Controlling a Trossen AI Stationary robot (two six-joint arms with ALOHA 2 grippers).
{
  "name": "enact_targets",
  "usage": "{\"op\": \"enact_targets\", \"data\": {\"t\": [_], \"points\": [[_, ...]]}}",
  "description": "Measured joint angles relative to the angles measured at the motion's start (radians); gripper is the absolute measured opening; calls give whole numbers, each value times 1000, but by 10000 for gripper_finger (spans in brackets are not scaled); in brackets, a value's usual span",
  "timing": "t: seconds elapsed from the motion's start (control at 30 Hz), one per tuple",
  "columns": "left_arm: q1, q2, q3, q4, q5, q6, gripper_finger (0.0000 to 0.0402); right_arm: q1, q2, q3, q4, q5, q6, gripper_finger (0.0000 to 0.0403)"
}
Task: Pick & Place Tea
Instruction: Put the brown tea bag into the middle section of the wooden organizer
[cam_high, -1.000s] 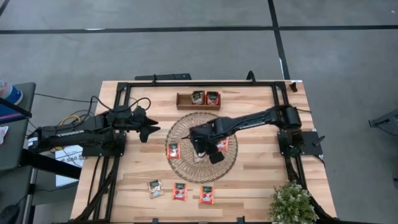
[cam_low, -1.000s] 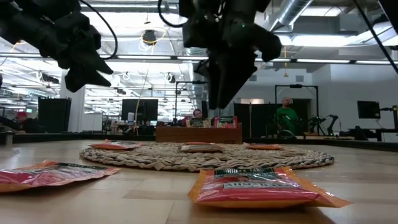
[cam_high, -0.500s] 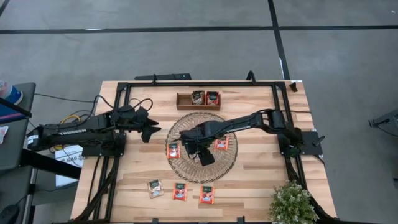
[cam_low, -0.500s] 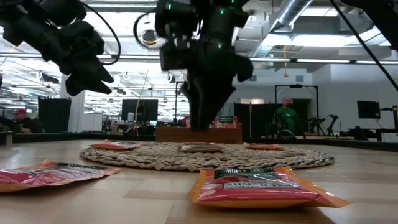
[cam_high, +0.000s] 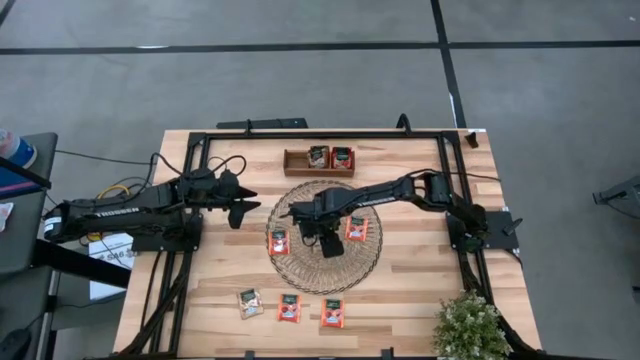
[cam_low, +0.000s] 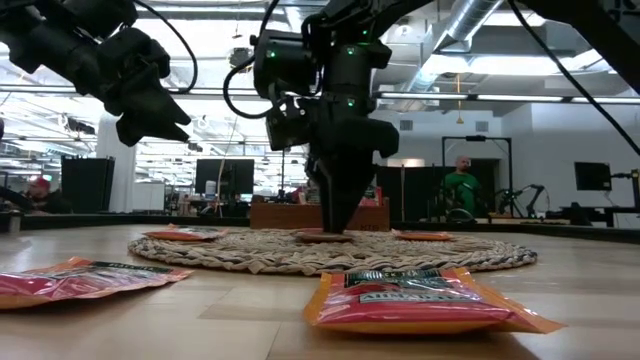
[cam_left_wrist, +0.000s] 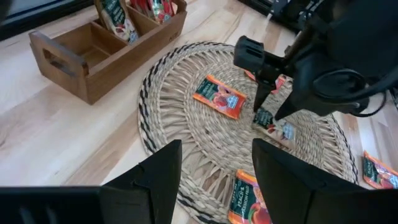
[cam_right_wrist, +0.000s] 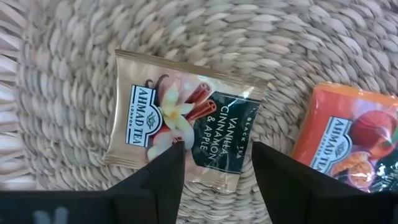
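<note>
Several flat square tea sachets show. A pale vanilla sachet (cam_right_wrist: 186, 124) lies flat in the middle of the round woven mat (cam_high: 300, 275), with red-orange ones at its left (cam_high: 279, 242) and right (cam_high: 356, 230). My right gripper (cam_right_wrist: 217, 168) points straight down over the pale sachet, open, its fingertips low at the sachet's edge (cam_low: 333, 228). The arm hides this sachet in the high view. My left gripper (cam_high: 245, 205) hangs open in the air off the mat's left side, with nothing between its fingers (cam_left_wrist: 216, 180). My right gripper's open fingers (cam_left_wrist: 261, 112) come from above, pointing down, at the pale sachet's edge (cam_right_wrist: 205, 180). The sachet lies flat on the mat. Whether the fingertips touch it, I cannot tell.
A brown wooden compartment tray (cam_high: 296, 170) stands beyond the mat at the far side, with two sachets upright in it. Three more sachets (cam_high: 290, 307) lie in a row near the table's near edge. A small green plant (cam_high: 468, 328) stands at the near right corner.
My right gripper has sunk from well above the mat down to the pale sachet in its middle, shifting a little toward the table's left edge as it came down. The sachets have stayed where they were.
</note>
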Motion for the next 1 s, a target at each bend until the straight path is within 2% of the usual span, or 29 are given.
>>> {"op": "enact_targets", "data": {"t": [0.23,0.67,0.83,1.0], "points": [[0,0,0,-1,0,0,188,-1,0,0,7,-23,0,153],[0,0,0,-1,0,4,188,-2,0,0,7,-25,0,62],[0,0,0,-1,1,4,188,-2,-1,0,10,-26,-2,63],[0,0,0,-1,1,5,188,-2,-2,-1,-11,-26,-6,88]]}}
